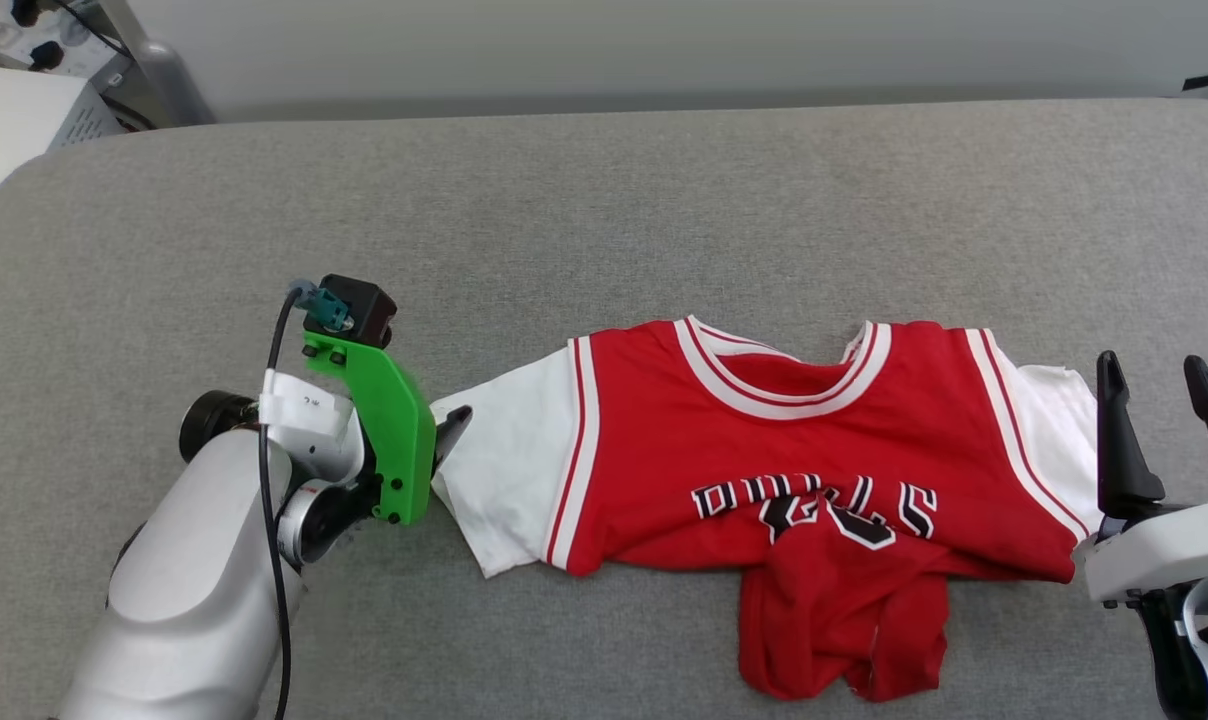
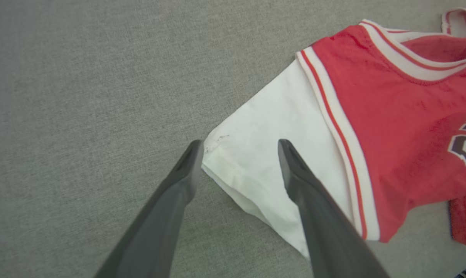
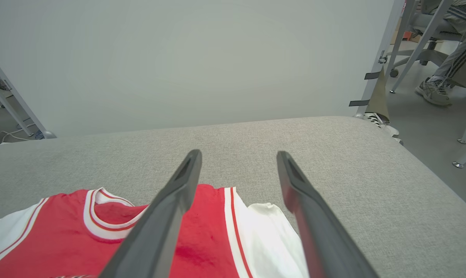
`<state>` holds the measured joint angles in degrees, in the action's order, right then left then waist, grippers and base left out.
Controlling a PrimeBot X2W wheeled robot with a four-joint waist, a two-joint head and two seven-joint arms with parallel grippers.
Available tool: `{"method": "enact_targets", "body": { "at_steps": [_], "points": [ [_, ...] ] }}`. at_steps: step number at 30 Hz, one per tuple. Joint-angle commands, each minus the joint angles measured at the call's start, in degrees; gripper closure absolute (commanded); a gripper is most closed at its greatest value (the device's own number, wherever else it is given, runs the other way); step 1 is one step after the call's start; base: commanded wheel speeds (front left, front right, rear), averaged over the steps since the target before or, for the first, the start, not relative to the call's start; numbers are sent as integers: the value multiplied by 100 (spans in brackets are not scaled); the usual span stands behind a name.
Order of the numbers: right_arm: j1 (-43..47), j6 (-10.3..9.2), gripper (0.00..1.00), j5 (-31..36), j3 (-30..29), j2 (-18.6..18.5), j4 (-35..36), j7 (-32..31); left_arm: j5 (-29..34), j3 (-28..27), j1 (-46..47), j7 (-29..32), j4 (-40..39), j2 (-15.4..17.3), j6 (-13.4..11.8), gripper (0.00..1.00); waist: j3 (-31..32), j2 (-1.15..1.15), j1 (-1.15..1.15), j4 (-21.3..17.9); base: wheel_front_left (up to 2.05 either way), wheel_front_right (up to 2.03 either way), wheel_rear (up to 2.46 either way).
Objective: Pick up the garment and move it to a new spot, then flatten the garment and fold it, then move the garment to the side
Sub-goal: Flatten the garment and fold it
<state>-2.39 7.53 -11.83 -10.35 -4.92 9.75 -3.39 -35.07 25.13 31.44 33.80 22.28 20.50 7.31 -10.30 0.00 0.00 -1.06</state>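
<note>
The garment (image 1: 794,460), a red jersey with white sleeves and black lettering, lies chest-up on the grey padded table (image 1: 604,200), collar toward the far side, its lower part bunched up near the front. My left gripper (image 2: 240,144) is open right over the outer end of one white sleeve (image 2: 267,154), one finger at the sleeve's corner and the other above the cloth. In the head view the left gripper (image 1: 452,425) sits at that sleeve's edge. My right gripper (image 1: 1159,385) stands open beside the other white sleeve (image 3: 273,235), nothing between its fingers.
The table's far edge meets a pale wall (image 3: 202,58). Off the right end, a seated person's foot (image 3: 433,90) and chair legs (image 3: 418,42) stand on the floor. White equipment (image 1: 24,110) sits beyond the table's far left corner.
</note>
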Motion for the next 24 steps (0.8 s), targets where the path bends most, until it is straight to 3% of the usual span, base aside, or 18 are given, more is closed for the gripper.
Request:
{"method": "enact_targets", "body": {
  "at_steps": [1,5,16,20,21,22,24],
  "points": [
    [-104,-4,0,46,34,28,-20,43,-82,37,157,188,168,48,16,0,-106,0,0,-135,0,0,0],
    [-156,-4,0,75,71,75,-69,50,42,294,366,503,553,207,17,0,-166,0,0,-255,0,0,0],
    [-187,-4,0,70,227,139,-56,113,289,425,609,43,1590,254,-9,0,-353,0,0,-472,0,0,0],
    [-188,-4,0,71,270,153,-74,146,135,531,591,152,1918,190,5,0,-389,0,0,-511,0,0,0],
    [-184,-4,0,71,279,156,-87,154,73,583,564,243,1990,166,8,69,-385,0,0,-517,0,0,0],
    [-179,-4,0,72,276,158,-98,160,24,629,542,320,2027,147,10,100,-381,0,0,-515,0,0,0],
    [-167,-4,0,77,249,160,-118,167,-90,683,510,400,2061,118,13,100,-364,0,0,-492,0,0,0]
  ]
}}
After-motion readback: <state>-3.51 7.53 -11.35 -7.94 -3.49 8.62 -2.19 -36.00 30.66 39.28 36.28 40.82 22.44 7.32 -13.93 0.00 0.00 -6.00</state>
